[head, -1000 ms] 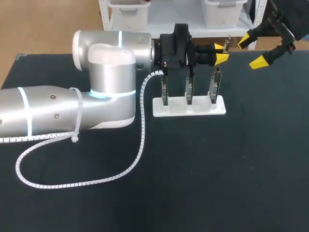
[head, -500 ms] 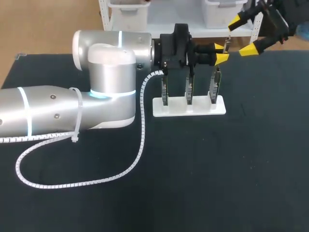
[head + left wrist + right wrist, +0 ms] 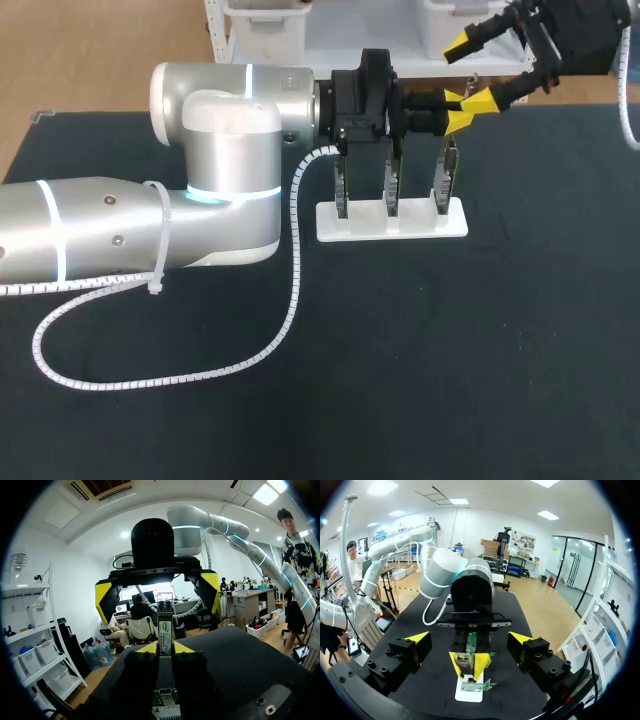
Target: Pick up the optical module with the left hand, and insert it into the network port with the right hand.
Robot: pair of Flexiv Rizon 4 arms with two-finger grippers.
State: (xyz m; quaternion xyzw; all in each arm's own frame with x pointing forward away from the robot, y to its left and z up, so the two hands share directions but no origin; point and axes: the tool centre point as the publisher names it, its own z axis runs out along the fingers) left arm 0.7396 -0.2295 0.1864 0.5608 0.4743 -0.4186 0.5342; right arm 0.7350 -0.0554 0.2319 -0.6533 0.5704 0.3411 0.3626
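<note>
The optical module point(image 3: 165, 632) is a small silver metal stick with a label. My left gripper point(image 3: 166, 649) is shut on it at the far side of the table, above the white rack. In the head view the left gripper point(image 3: 457, 110) points right, and only the module's tip point(image 3: 476, 80) shows. My right gripper point(image 3: 470, 72) faces it from the far right, open wide, one yellow finger on each side of the module without touching. From the right wrist, that open gripper point(image 3: 469, 639) brackets the module point(image 3: 470, 646) and the left gripper point(image 3: 468, 663).
A white rack point(image 3: 392, 222) on the black table point(image 3: 420, 350) holds three upright metal pieces just below the grippers; it also shows under the left gripper as the rack point(image 3: 469, 690). A white spiral cable point(image 3: 200, 372) loops from my left arm over the near-left table.
My right gripper has swung left and farther back, from beside the rack's right end to straddling the module. The left arm and module have stayed still.
</note>
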